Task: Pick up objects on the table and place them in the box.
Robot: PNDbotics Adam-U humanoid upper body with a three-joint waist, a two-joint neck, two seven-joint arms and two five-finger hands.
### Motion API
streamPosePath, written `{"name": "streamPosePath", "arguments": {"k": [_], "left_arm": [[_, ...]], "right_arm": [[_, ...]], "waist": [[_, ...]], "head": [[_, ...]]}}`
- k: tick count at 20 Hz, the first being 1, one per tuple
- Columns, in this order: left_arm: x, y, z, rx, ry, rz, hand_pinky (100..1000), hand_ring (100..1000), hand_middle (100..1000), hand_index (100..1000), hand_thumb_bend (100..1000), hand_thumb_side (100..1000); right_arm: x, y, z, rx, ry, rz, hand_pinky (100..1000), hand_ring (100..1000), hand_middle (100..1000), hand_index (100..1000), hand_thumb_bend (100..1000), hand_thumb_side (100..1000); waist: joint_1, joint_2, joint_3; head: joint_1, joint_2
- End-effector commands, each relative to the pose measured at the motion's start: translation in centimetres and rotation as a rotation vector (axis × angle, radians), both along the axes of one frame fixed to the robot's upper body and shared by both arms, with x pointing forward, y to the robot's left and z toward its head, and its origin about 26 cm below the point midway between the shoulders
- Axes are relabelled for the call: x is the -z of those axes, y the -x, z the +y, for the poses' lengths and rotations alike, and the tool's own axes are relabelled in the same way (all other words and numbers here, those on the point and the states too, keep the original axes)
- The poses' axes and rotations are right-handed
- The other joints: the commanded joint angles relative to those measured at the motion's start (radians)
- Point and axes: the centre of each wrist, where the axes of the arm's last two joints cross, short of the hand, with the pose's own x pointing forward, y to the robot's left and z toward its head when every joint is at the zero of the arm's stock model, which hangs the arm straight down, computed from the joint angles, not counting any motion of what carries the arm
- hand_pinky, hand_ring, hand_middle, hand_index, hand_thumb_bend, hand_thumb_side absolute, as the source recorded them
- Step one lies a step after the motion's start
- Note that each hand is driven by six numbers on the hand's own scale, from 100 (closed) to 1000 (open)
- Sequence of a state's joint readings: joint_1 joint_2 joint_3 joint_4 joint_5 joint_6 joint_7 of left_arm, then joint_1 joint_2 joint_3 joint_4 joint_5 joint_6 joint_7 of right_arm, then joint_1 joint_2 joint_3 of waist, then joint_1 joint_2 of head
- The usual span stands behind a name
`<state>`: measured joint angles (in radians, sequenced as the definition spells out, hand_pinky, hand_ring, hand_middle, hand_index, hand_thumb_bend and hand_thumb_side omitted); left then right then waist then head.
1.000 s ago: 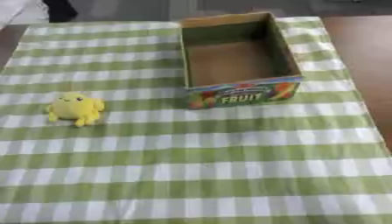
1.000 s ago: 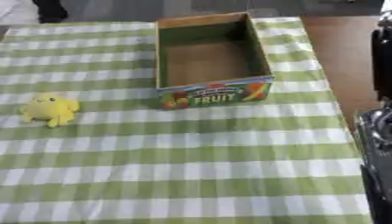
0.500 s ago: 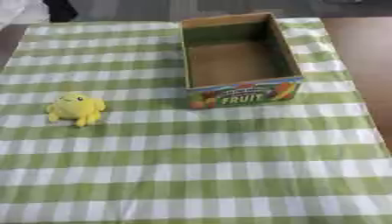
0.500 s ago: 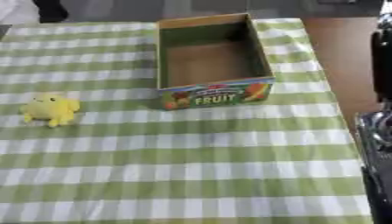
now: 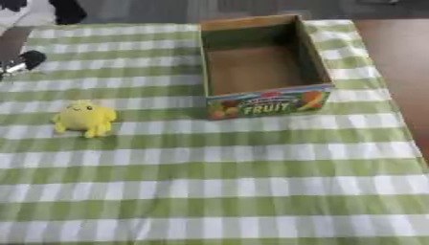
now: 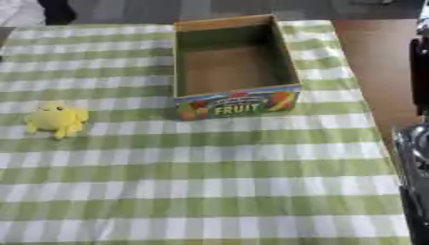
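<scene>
A yellow plush toy (image 5: 84,118) lies on the green-and-white checked cloth at the left. An open cardboard box (image 5: 260,67) with "FRUIT" printed on its front stands at the back centre, and nothing shows inside it. A black and silver part of my left hand (image 5: 25,62) pokes in at the left edge, behind the toy and apart from it. A black and silver part of my right arm or hand (image 6: 415,162) shows along the right edge, far from both the toy and the box.
The checked cloth (image 5: 218,182) covers most of the table. Bare brown tabletop (image 6: 377,52) shows to the right of the box. Dark shapes (image 5: 63,9) stand past the far left edge.
A black and silver part of my left hand has come into view at the left edge. The toy and the box have not moved.
</scene>
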<state>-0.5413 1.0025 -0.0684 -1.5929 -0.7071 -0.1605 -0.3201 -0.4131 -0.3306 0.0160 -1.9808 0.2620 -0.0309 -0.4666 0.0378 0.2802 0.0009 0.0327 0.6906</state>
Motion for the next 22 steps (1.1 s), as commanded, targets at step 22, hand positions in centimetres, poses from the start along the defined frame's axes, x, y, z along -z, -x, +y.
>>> {"name": "streamPosePath", "arguments": {"k": [22], "left_arm": [[1.4,-4.9,1.4,0.042,-0.269,0.451,878,928,867,1000,513,542]], "right_arm": [[-0.8,0.3,0.3,-0.034,0.028,-0.020,779,843,599,862,100,804]], "waist": [[0.010,-0.011,-0.019]], "head": [[0.021,-0.047]]}}
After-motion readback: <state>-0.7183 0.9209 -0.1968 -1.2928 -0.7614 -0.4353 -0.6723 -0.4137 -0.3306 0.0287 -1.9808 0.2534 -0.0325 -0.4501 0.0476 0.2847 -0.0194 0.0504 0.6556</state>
